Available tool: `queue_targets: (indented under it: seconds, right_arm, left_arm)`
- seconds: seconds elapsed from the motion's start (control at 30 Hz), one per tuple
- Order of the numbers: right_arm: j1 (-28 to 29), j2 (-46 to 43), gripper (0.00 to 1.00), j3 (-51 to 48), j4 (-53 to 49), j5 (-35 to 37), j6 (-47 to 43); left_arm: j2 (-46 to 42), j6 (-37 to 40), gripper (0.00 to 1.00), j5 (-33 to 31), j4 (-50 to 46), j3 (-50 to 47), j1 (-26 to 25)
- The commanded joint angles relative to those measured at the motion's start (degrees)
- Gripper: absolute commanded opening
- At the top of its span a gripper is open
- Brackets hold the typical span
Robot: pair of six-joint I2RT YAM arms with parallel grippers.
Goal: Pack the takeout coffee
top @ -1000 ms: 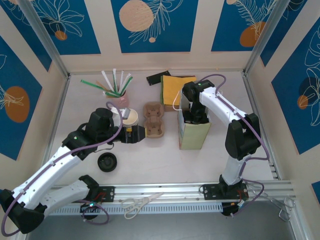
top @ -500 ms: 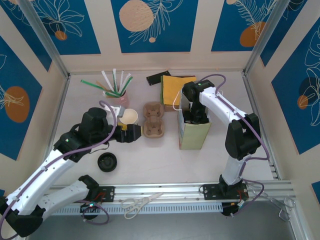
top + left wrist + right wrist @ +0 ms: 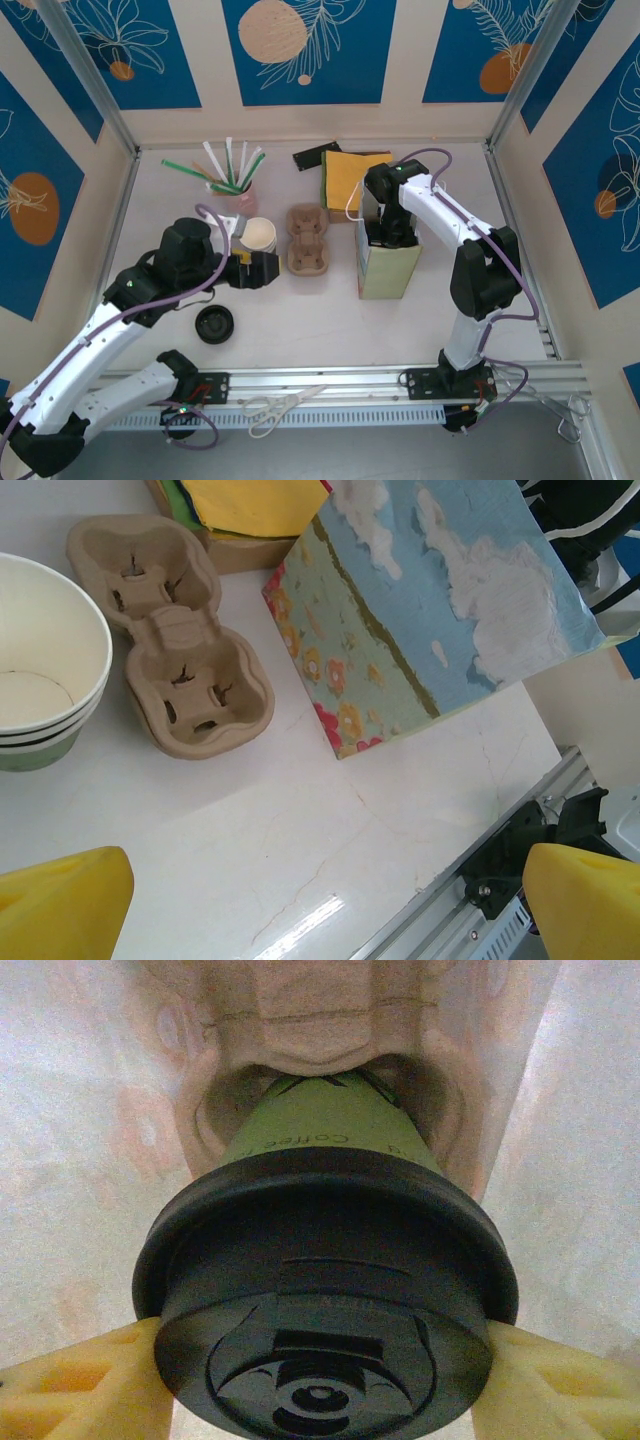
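We see the right gripper down inside the paper bag. Its yellow fingers clasp the takeout coffee from both sides at the black lid. The cup's green base sits in a well of a pulp holder. The bag stands at 3 o'clock of the empty cup carrier. Our left gripper hangs spread wide, holding nothing, at 6 o'clock of a lidless cup. A loose black lid lies at 7 o'clock of that gripper.
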Motion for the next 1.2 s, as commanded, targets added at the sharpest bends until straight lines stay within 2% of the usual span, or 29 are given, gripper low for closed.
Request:
queue_targets:
  seconds: [0.0,0.67,1.17]
  right_arm:
    - [-0.2,3.3,0.66,-1.9,4.9,1.0,-0.5]
    - [0.3,1.9,0.74,-0.8,3.6,1.2,0.3]
    - [0.3,2.1,0.74,-0.9,3.7,1.4,0.1]
  left_arm:
    - [-0.8,0.6,1.0,-0.3,-0.7,1.7,-0.2]
    - [-0.6,0.5,1.0,0.2,-0.4,1.4,-0.3]
    - [-0.5,0.5,1.0,0.2,-0.5,1.3,-0.3]
